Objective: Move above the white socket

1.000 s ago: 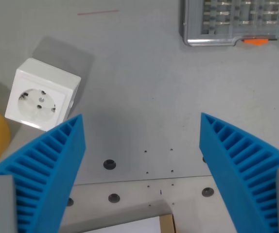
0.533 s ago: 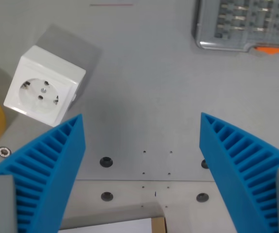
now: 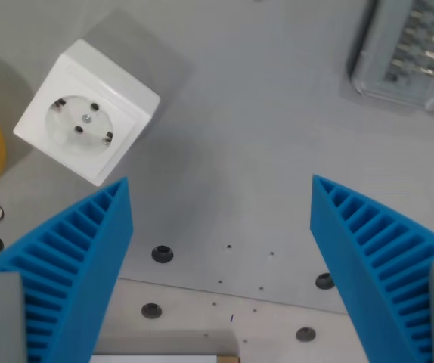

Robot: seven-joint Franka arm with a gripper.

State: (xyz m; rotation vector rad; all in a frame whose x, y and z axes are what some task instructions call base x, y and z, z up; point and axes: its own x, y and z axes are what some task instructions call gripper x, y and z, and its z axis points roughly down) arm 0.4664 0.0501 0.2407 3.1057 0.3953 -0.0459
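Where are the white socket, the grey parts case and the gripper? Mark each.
white socket (image 3: 81, 125), wrist view, on its round face.
grey parts case (image 3: 413, 57), wrist view, on its lid.
gripper (image 3: 221, 249), wrist view, midway between fingertips.

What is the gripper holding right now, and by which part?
Nothing. The gripper is open, only bare table between its blue fingers. The white socket sits untouched at the wrist view's upper left.

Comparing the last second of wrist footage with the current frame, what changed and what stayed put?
The whole scene shifted and rotated in the wrist view, so the camera moved, not the objects. The white socket now sits larger and nearer the view's centre, though still off to its left; the grey parts case slid toward the right edge. Nothing was grasped or released. The blue fingers stay open and empty.
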